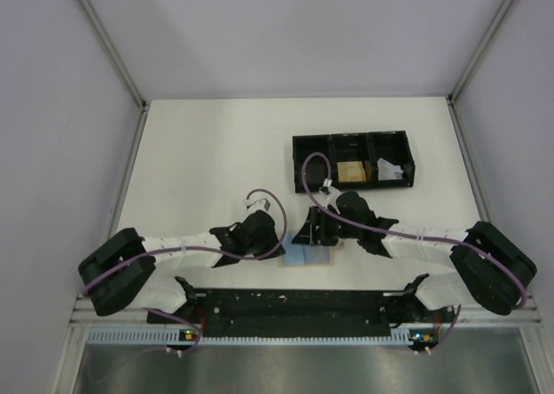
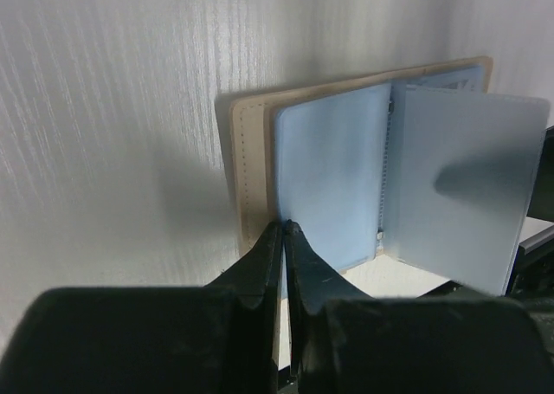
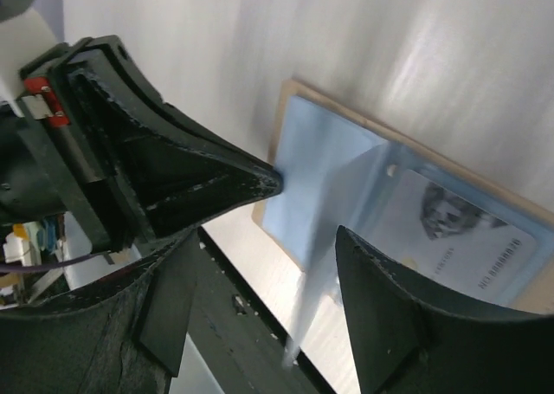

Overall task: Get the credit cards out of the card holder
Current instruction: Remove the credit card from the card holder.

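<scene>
White tabletop (image 1: 208, 151), pale enclosure walls around it. Both arms are bolted at the near edge and reach in toward the middle.

Nearest in: card holder (image 1: 310, 257), lying open and flat on the table, close to the near edge, about centre, between the two grippers. It has a tan border and blue-grey inner panels.

At its left edge: left gripper (image 2: 284, 231). The jaws are fully closed, with the fingertips pressed together right at the left edge of the left blue panel. Cannot tell whether they pinch the panel's edge or only touch it.

Over the right half: right gripper (image 3: 307, 208). The jaws are well apart and hold nothing. A thin translucent blue leaf (image 2: 467, 195), hinged along the holder's middle fold, stands raised in the gap between the two fingers. Neither finger is seen clamping it. The left wrist view shows a finger-shaped shadow on the leaf.

Under the raised leaf: one credit card (image 3: 454, 238), pale, with a printed portrait and a line of print, lying inside the right-hand pocket. Others cannot be made out.

Further back, right of centre: black three-compartment tray (image 1: 351, 138), well apart from the holder. A tan square block (image 1: 351, 171) sits in its middle compartment and a white object (image 1: 388, 171) in the right one. What the white object is cannot be told.
</scene>
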Controlling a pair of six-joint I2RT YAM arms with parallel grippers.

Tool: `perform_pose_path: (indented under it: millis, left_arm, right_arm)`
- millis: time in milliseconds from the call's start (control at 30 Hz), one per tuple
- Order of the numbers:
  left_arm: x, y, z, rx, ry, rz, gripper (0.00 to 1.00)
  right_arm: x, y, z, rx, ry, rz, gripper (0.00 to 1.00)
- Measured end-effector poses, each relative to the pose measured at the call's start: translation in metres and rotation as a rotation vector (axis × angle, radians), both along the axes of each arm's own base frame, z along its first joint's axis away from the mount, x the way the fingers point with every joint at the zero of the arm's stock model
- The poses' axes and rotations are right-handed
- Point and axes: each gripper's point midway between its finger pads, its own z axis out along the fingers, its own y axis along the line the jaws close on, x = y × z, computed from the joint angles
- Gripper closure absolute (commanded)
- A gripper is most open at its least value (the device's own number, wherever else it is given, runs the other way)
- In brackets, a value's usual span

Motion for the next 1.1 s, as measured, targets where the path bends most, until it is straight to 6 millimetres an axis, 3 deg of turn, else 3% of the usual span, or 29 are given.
perform_pose_path:
  millis: [167,300,367,500,667,833,933,1100]
  left_arm:
    - [-0.004,0.008,0.002,-0.059,-0.006,0.06,0.77]
    - [-0.004,0.026,0.011,-0.108,-0.039,0.155,0.58]
    - [-0.003,0.037,0.019,-0.144,-0.071,0.211,0.5]
    - [0.002,0.048,0.043,-0.226,-0.143,0.276,0.45]
    - [0.006,0.043,0.07,-0.306,-0.212,0.257,0.44]
    - [0.007,0.02,0.078,-0.343,-0.214,0.169,0.44]
    - [0.009,-0.001,0.081,-0.362,-0.193,0.113,0.43]
    - [0.015,-0.036,0.08,-0.39,-0.153,0.036,0.44]
  right_arm:
    - [-0.001,0.025,0.015,0.083,0.017,0.074,0.36]
    - [-0.003,0.049,0.016,0.118,0.044,0.139,0.36]
    - [-0.006,0.053,0.01,0.119,0.066,0.154,0.36]
    - [-0.008,0.05,0.005,0.091,0.071,0.158,0.36]
    - [0.001,0.032,0.024,0.034,-0.03,0.128,0.37]
    - [0.029,-0.001,0.044,0.035,-0.127,0.024,0.45]
    - [0.031,-0.023,0.028,0.001,-0.116,-0.021,0.52]
    - [0.018,-0.045,-0.006,-0.055,-0.043,-0.044,0.59]
